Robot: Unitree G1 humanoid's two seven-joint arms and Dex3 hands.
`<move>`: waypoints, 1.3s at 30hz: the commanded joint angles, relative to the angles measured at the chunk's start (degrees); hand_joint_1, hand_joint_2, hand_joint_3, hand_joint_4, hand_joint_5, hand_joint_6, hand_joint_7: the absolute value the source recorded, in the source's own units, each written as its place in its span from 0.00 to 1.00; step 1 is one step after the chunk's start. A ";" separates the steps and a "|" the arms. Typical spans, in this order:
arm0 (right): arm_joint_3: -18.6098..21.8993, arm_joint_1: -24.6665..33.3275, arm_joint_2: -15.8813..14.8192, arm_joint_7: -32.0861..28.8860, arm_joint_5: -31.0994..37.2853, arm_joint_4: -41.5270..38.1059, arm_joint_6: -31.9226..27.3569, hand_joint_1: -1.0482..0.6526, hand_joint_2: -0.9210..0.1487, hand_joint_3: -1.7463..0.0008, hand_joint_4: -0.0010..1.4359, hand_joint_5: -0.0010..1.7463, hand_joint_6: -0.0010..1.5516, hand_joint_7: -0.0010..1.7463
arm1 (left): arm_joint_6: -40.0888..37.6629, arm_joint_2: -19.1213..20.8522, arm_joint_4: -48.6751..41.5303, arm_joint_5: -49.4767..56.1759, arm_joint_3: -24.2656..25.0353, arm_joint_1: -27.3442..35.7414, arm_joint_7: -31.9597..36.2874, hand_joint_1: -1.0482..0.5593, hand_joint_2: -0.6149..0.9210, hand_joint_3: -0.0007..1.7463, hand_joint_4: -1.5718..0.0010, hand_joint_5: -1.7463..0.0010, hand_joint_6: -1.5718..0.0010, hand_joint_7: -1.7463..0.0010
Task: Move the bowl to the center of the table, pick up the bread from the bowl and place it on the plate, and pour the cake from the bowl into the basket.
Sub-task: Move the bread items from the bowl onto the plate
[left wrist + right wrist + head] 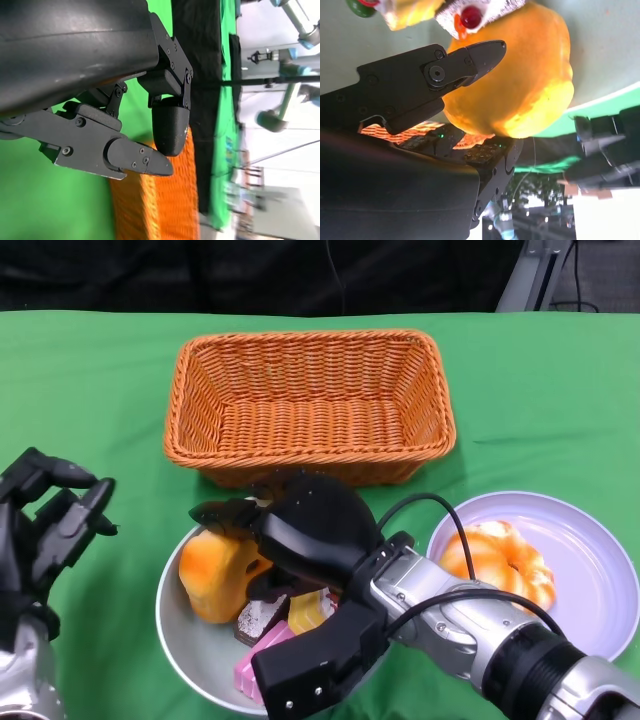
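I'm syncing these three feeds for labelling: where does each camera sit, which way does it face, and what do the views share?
Head view: high on the robot, looking down at the basket, bowl and plate; both hands show.
Right wrist view: behind the right hand, facing the bread at close range.
Left wrist view: behind the left hand, facing along the table.
Shared: the basket shows in all three; the bread in the head and right wrist views.

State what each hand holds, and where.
Right hand grips the orange bread roll in the grey bowl by its sides. Left hand holds nothing.
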State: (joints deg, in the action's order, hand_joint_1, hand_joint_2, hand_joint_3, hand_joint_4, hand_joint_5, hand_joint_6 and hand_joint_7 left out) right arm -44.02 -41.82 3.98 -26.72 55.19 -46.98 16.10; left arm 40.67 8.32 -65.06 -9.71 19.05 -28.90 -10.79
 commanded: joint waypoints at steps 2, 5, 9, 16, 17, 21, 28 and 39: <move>-0.06 -1.68 1.05 -8.27 -0.30 -4.52 3.67 0.46 0.04 0.99 0.64 0.07 0.56 0.06 | 1.83 1.17 0.51 1.10 -0.62 0.56 1.57 0.47 1.00 0.02 0.50 0.00 0.53 0.17; -0.19 -2.61 1.86 -13.68 -0.21 -8.17 5.96 0.50 0.02 0.99 0.69 0.09 0.60 0.07 | 2.32 1.32 0.19 1.01 -0.83 0.56 1.12 0.47 1.00 0.03 0.51 0.00 0.52 0.19; -0.25 -3.72 2.65 -17.72 -0.42 -11.96 8.36 0.52 0.00 0.99 0.64 0.38 0.65 0.08 | 3.77 1.50 -0.08 1.43 -1.20 0.70 0.93 0.48 1.00 0.05 0.50 0.00 0.51 0.22; -0.83 -5.05 2.98 -20.47 -0.16 -15.39 10.03 0.50 0.00 0.99 0.60 0.47 0.68 0.06 | 4.43 1.61 -0.49 0.59 -1.04 0.82 -1.07 0.50 1.00 0.05 0.50 0.01 0.48 0.33; -0.90 -5.16 2.99 -20.92 -0.15 -15.67 10.30 0.50 0.00 0.99 0.61 0.45 0.69 0.05 | 4.58 1.70 -0.60 0.63 -1.09 0.83 -1.24 0.50 1.00 0.05 0.50 0.01 0.48 0.33; -1.04 -5.44 3.05 -21.76 -0.14 -16.36 10.78 0.49 0.01 0.99 0.62 0.44 0.70 0.05 | 4.73 1.80 -0.72 0.91 -1.26 0.88 -1.09 0.50 1.00 0.05 0.50 0.03 0.46 0.39; -1.34 -5.78 2.81 -22.78 -0.03 -16.53 10.80 0.47 0.01 1.00 0.58 0.58 0.71 0.03 | 5.27 2.28 -1.00 2.99 -2.16 1.02 1.13 0.51 1.00 0.04 0.50 0.03 0.47 0.35; -0.50 -6.98 2.79 -24.18 -0.65 -17.73 11.04 0.46 0.03 1.00 0.68 0.21 0.74 0.01 | 3.78 2.75 -0.88 4.78 -3.38 1.16 4.17 0.48 1.00 0.04 0.53 0.00 0.51 0.23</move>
State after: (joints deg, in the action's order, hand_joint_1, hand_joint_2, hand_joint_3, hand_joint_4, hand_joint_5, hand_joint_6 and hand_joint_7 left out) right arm -44.85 -47.36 6.50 -49.65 55.11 -64.48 26.91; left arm 44.76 9.48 -65.95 -5.59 15.95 -28.56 -7.85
